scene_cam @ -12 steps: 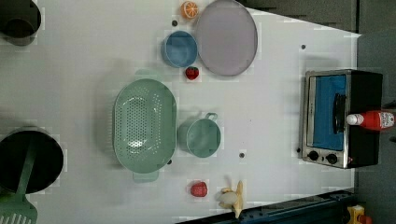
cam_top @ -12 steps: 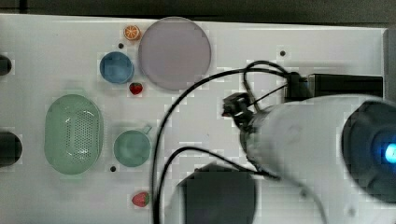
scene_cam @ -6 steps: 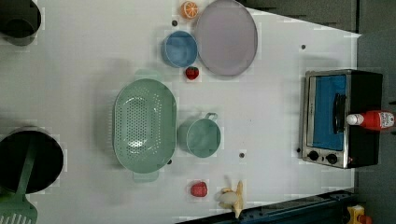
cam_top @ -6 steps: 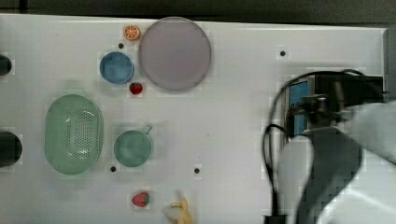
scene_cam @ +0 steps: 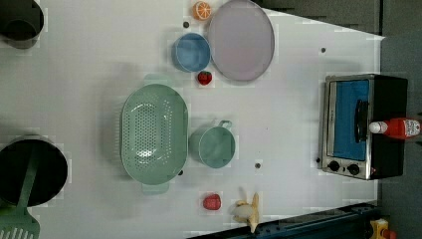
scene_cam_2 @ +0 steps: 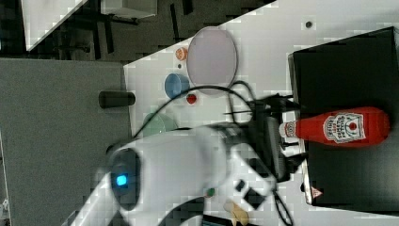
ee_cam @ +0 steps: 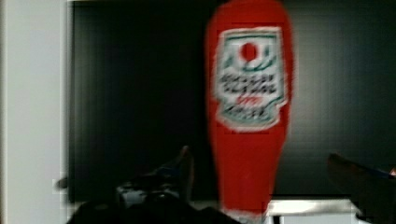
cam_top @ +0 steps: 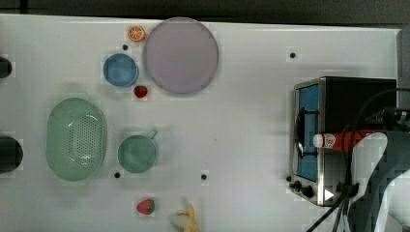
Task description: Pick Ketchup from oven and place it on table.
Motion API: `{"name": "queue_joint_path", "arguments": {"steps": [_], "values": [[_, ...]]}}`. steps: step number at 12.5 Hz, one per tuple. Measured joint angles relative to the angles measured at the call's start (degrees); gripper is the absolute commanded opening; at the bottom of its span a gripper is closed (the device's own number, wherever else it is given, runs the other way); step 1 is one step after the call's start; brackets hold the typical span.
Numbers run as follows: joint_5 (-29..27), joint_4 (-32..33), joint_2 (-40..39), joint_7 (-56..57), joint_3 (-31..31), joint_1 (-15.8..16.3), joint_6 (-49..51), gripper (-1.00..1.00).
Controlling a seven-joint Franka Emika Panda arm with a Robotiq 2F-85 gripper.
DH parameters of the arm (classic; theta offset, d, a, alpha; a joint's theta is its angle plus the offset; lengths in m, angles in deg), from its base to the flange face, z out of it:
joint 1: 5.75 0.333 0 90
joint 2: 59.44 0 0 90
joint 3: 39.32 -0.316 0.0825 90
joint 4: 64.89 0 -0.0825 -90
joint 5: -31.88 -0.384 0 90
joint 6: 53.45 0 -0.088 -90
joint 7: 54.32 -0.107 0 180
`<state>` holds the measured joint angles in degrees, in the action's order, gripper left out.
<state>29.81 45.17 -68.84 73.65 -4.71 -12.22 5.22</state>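
1. The Ketchup [scene_cam_2: 346,127] lies on its side on the black roof of the oven [scene_cam_2: 348,70], not inside it. Its white cap points toward the oven's front, reaching the front edge.
2. The left view gives the oven's whole face: bluish door, bar handle, knobs. The Ketchup's [scene_cam: 398,128] cap juts past the front. No arm in this one.
3. In the top view the arm [cam_top: 382,174] crosses over the bottle's rear half, cables trailing. The red neck and cap of the Ketchup [cam_top: 333,140] peek out at the top view's left of it.
4. The right view has the arm's white body in front, dark wrist gear right beside the cap.
5. Wrist view: the gripper [ee_cam: 280,175] has its jaws spread wide. One dark finger shows on each side of the Ketchup [ee_cam: 250,154], and neither touches it. Nothing held.
6. The label is a white shield with a red tomato. Its lettering is too blurred to read.
7. On the table [cam_top: 241,121]: strawberries, bowls and a plate, well apart from the oven.
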Motion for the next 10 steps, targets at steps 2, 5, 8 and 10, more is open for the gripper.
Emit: {"name": "queue_joint_path", "arguments": {"steps": [2, 5, 8, 10], "values": [[-0.15, -0.45, -2.20, 0.00, -0.08, -0.90, 0.73, 1.00], [0.02, -2.63, -3.20, 0.22, 0.64, -0.89, -0.53, 1.00], [-3.65, -3.53, -4.83, 2.76, 1.15, -1.11, -4.39, 1.00], [-7.80, -3.13, -8.79, 3.51, 2.32, -1.21, -4.64, 1.00]]}}
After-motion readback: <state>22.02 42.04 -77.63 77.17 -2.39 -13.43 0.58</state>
